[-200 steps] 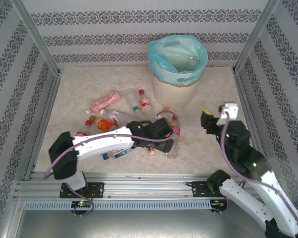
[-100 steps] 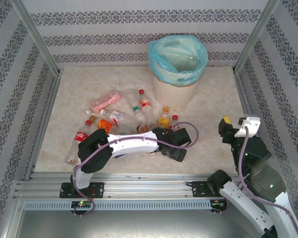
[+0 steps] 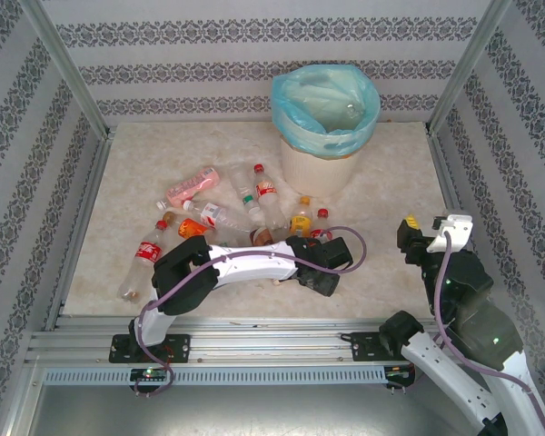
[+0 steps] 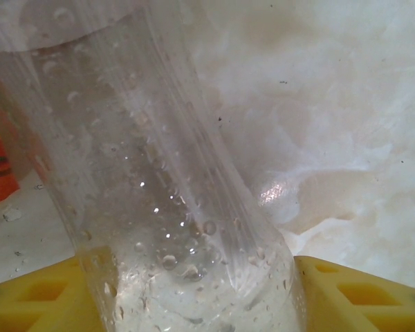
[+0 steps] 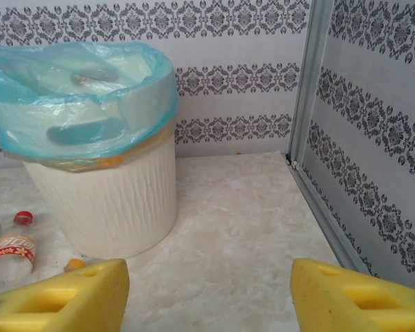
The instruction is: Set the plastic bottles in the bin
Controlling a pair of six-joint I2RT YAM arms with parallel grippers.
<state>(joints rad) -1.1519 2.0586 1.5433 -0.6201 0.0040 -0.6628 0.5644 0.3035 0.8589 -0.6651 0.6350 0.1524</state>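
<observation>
Several plastic bottles [image 3: 220, 215] lie in a loose heap left of centre, one with a pink label [image 3: 193, 186] and one with a red label and red cap [image 3: 266, 189]. The bin [image 3: 311, 165], cream with a blue-green bag, stands at the back. My left gripper [image 3: 321, 271] is low at the heap's right end. Its yellow fingers [image 4: 360, 297] press on both sides of a clear, wet bottle [image 4: 159, 194]. My right gripper [image 5: 207, 294] hangs open and empty, to the right of the bin [image 5: 111, 197] and nearer than it.
Metal frame posts and patterned walls close in the table on the left, back and right [image 5: 311, 90]. A red-capped bottle [image 5: 12, 245] lies at the bin's left foot. Bare marble floor [image 5: 242, 221] stretches between the bin and the right wall.
The left arm swung right and down to the heap's right end, and its jaws closed onto the clear bottle. The right arm drew back toward the right wall.
</observation>
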